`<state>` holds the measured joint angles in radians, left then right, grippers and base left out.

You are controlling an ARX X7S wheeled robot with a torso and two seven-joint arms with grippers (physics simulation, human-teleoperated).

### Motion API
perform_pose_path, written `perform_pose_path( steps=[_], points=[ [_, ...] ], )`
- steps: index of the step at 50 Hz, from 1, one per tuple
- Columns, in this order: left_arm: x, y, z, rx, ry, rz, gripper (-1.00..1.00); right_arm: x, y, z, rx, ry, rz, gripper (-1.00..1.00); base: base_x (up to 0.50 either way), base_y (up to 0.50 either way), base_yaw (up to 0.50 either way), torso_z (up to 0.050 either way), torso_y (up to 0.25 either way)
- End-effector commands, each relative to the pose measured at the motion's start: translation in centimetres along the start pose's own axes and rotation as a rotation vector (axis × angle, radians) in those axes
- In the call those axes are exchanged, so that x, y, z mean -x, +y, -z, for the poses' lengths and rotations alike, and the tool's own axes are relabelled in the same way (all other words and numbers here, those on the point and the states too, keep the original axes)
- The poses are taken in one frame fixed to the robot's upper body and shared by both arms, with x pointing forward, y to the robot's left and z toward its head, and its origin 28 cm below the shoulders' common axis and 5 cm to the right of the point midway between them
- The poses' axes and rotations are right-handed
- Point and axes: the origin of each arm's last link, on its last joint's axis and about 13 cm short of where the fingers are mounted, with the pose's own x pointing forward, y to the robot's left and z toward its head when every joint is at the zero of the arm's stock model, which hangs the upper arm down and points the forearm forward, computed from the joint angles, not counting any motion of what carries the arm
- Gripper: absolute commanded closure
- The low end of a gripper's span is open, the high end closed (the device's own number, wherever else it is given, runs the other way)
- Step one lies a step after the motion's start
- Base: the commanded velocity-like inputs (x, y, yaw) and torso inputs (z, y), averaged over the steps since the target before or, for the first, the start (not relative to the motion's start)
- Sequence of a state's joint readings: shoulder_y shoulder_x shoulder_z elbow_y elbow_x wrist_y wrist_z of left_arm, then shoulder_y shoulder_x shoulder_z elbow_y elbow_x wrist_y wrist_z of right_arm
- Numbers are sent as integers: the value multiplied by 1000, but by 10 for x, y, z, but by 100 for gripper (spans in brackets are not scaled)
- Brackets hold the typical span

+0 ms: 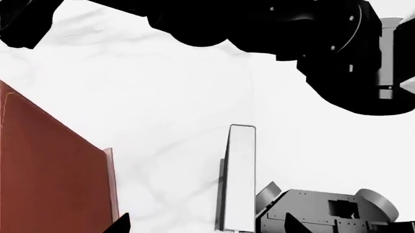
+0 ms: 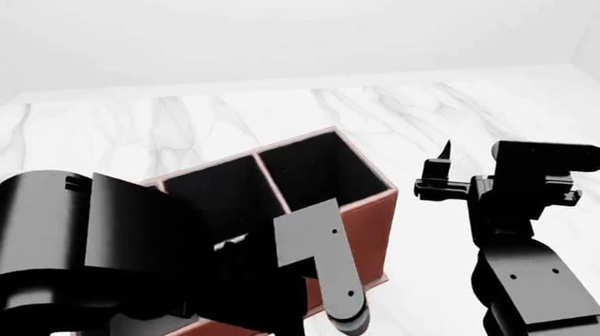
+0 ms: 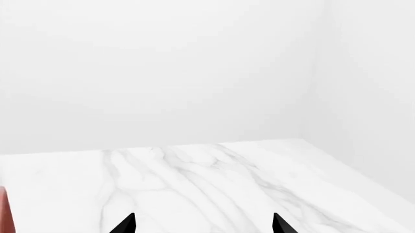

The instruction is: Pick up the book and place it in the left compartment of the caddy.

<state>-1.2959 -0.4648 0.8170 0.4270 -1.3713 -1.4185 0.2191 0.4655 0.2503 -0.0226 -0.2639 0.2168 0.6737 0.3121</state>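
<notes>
The reddish-brown caddy (image 2: 370, 218) stands in front of me, with two black-lined cells showing. My left arm (image 2: 88, 248) hides its left part and the left compartment. In the left wrist view the caddy's outer wall (image 1: 52, 170) is to one side. The book (image 1: 241, 179) shows a long white page edge and a thin dark cover strip. It lies between the fingertips of my left gripper (image 1: 207, 225), nearer one tip and touching neither; the jaws stand wide open. The book is hidden in the head view. My right gripper (image 2: 439, 172) is open and empty, raised to the right of the caddy; it also shows in the right wrist view (image 3: 202, 225).
The white marble table (image 2: 431, 107) extends behind and to the right of the caddy, and a white wall stands behind it. In the left wrist view my right arm (image 1: 337, 53) crosses overhead and my grey base (image 1: 324, 211) sits beside the book.
</notes>
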Motion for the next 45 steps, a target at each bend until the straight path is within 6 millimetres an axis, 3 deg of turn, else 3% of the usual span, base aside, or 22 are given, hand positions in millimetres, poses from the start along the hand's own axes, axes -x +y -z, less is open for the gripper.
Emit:
perform_pose_path(
  steps=[1,14,45],
  points=[
    [-12,5,-5,-23,8,39,-100,0,1,1,-2,3,-3,-100,0,0,0,0,0],
    [-25,16,-1,-11,22,61,-100,-1,1,1,0,1,-4,-100,0,0,0,0,0],
    [-47,0,-4,-64,37,176,-100,-1,2,2,1,4,-6,-100,0,0,0,0,0]
  ],
)
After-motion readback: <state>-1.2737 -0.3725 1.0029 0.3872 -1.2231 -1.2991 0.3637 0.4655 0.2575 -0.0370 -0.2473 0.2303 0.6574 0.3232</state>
